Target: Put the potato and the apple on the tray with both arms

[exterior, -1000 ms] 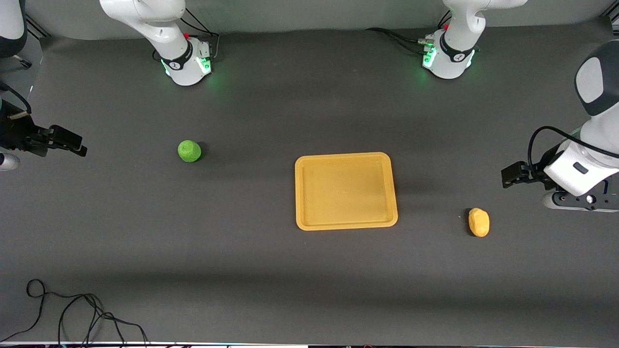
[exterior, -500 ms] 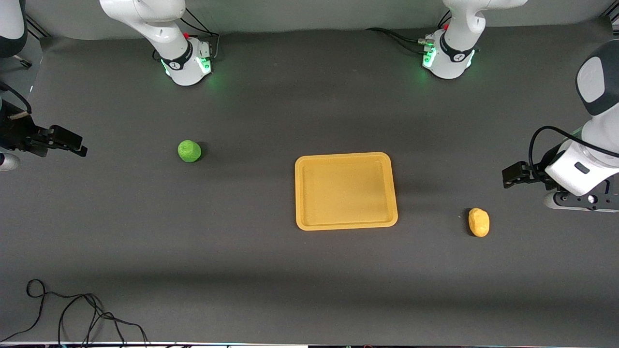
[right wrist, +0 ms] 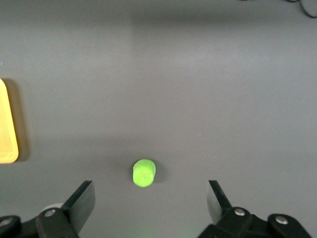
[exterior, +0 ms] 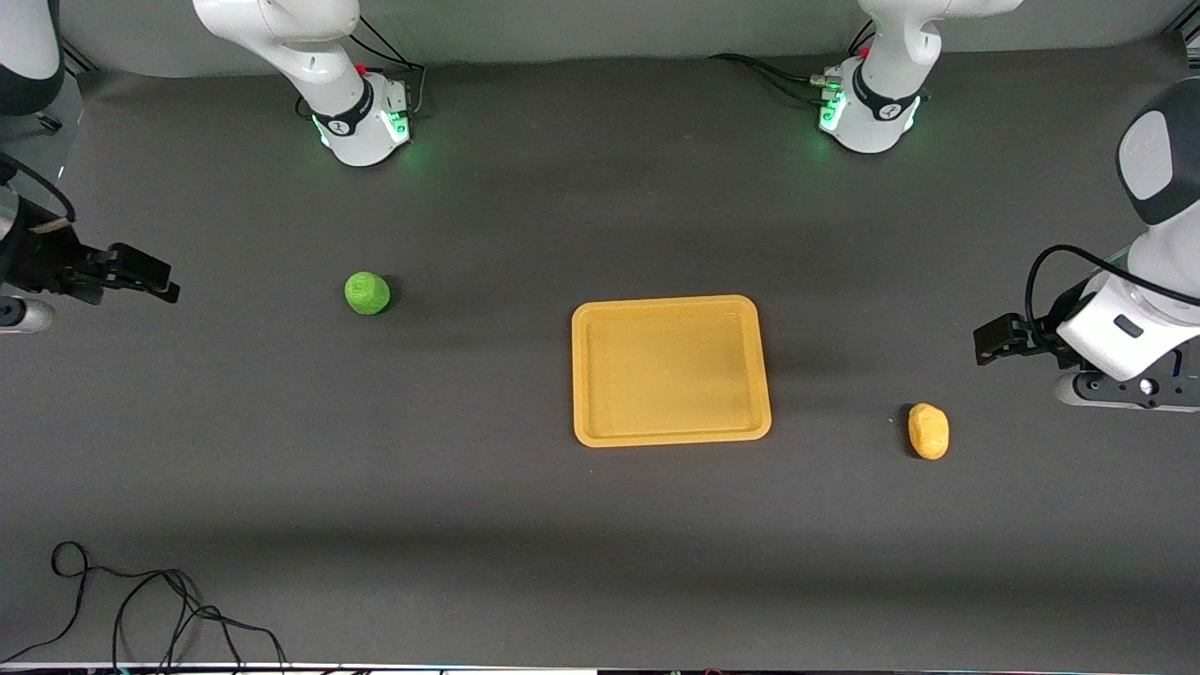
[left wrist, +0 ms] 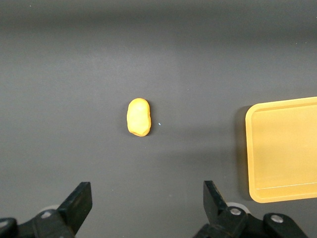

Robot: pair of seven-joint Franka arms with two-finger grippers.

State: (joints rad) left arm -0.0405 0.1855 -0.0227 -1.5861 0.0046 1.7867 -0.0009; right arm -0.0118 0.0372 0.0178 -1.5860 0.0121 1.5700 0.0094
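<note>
The green apple lies on the table toward the right arm's end, also in the right wrist view. The yellow-orange potato lies toward the left arm's end, also in the left wrist view. The empty tray lies flat between them. My right gripper is open and empty at the table's right-arm end, well apart from the apple; its jaws stand wide. My left gripper is open and empty over the table's left-arm end, apart from the potato; its jaws stand wide.
A loose black cable lies near the table's front edge at the right arm's end. The two arm bases stand along the back. The tray's edge shows in both wrist views.
My right gripper has shifted a little toward the apple. My left arm has barely moved. The apple, potato and tray have not moved.
</note>
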